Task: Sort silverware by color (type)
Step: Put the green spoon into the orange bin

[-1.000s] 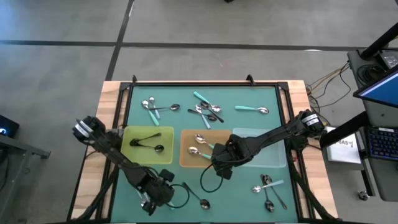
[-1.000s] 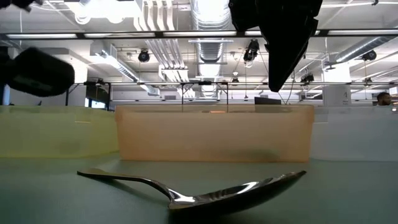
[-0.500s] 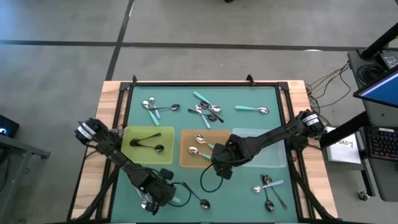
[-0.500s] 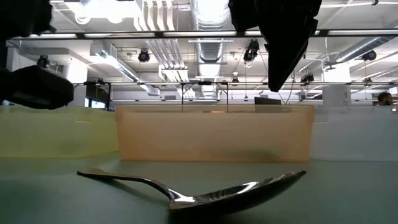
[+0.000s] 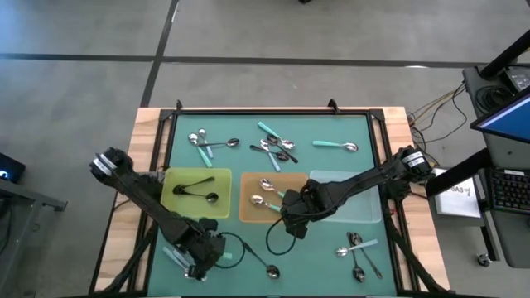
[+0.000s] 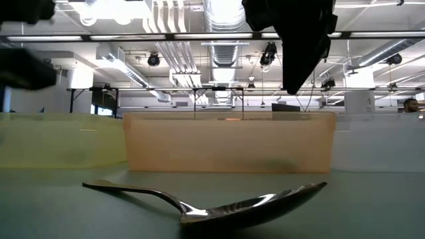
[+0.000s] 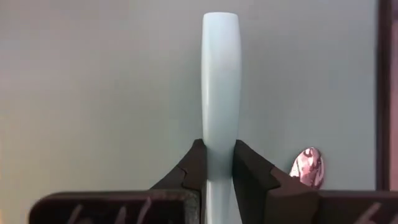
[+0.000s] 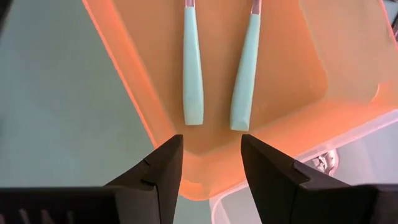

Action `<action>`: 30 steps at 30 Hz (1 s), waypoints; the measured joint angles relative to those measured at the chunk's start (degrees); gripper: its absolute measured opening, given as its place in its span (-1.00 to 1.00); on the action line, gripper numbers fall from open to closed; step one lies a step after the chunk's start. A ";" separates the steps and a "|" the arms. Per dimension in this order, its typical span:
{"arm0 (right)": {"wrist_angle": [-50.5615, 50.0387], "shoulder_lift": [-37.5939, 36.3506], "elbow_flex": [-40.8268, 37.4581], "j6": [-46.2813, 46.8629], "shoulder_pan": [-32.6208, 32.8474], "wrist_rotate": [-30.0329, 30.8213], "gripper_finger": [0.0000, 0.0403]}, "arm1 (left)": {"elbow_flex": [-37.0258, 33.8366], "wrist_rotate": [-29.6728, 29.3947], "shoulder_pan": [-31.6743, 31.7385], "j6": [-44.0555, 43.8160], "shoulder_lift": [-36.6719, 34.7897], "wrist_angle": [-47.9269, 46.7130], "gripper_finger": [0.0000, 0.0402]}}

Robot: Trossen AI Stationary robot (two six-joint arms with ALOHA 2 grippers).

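Note:
My left gripper is near the table's near edge, left of centre, shut on a pale blue spoon. My right gripper hangs open over the near rim of the orange tray. Two teal-handled spoons lie inside that tray. The yellow tray holds black-handled spoons. One black-handled spoon lies on the mat near the near edge, bowl and handle both down. More spoons are scattered on the far part of the mat and at the near right. My left gripper pinches the pale blue spoon's handle between its two fingers. The handle runs along the fingers, and its free end sticks out well beyond them over the mat. The spoon's bowl is hidden behind the gripper.
A clear tray sits right of the orange one. A raised dark frame borders the green mat. Bare mat lies between the trays and the near edge, crossed by a dark cable. A shiny spoon bowl shows beside my left fingers.
My left arm has shifted a little and its gripper has turned and closed on the pale blue spoon; the handle now points toward the left edge. My right gripper and the spoons on the mat have stayed put.

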 joint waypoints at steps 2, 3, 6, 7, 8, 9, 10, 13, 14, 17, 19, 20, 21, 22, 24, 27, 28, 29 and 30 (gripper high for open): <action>-0.01 0.00 0.84 0.35 0.00 0.00 -0.23 | 0.59 -2.91 0.17 0.00 -2.85 -2.20 -0.84; -0.02 0.00 1.28 0.47 0.00 -0.01 -0.23 | 0.91 -4.56 0.50 0.09 -4.28 -2.91 -0.84; -0.07 0.00 2.84 1.37 0.00 -0.01 -0.23 | 1.77 -9.85 1.99 1.78 -9.11 -2.28 -0.84; -0.09 0.00 3.54 1.59 0.00 0.01 -0.23 | 1.91 -12.01 2.85 2.81 -10.55 -2.28 -0.84; -0.22 0.00 4.36 1.78 0.00 0.01 -0.23 | 1.96 -14.22 3.87 4.09 -11.71 -2.30 -0.84; -0.49 0.00 5.30 1.98 0.00 -0.01 -0.23 | 1.99 -16.33 5.10 5.65 -12.71 -2.30 -0.84; -0.65 0.00 6.27 2.20 0.00 0.01 -0.23 | 1.99 -18.76 6.52 7.53 -13.50 -2.26 -0.84; -0.76 0.00 9.91 2.24 0.00 0.01 -0.23 | 1.86 -23.16 12.98 12.65 -14.48 -0.40 -0.84; -0.86 0.00 11.26 2.24 0.02 0.02 -0.23 | 1.73 -23.23 15.53 13.86 -14.34 0.42 -0.84; -1.44 0.00 15.26 2.18 0.04 0.49 -0.23 | 1.66 -23.17 22.47 17.93 -13.20 5.38 -0.84; -3.14 0.00 17.44 2.18 0.04 0.55 -0.23 | 1.79 -23.18 25.70 22.04 -12.76 9.24 -0.84; -4.03 0.00 18.38 2.18 0.04 0.77 -0.23 | 1.79 -22.97 26.87 24.01 -12.52 11.46 -0.84; -5.24 0.00 19.25 2.18 0.10 1.37 -0.23 | 1.71 -22.32 28.01 25.64 -12.40 13.48 -0.84; -6.52 0.00 19.87 2.20 0.29 2.31 -0.23 | 1.53 -20.96 29.02 26.65 -12.29 14.96 -0.84; -9.24 0.00 20.95 2.98 0.44 4.48 -0.23 | 1.34 -17.32 30.64 27.61 -11.67 18.00 -0.84; -12.40 0.00 21.43 4.39 0.55 6.30 -0.23 | 1.31 -12.31 31.71 29.86 -9.77 23.94 -0.79; -13.02 0.00 21.48 4.78 0.55 6.76 -0.23 | 1.31 -11.90 31.73 30.97 -8.97 26.24 -0.75; -13.57 0.00 21.46 5.16 0.55 7.00 -0.23 | 1.29 -11.39 31.75 32.19 -8.08 28.57 -0.72; -13.59 0.00 21.22 5.62 0.55 7.09 -0.23 | 1.29 -11.23 31.72 33.45 -7.21 30.73 -0.69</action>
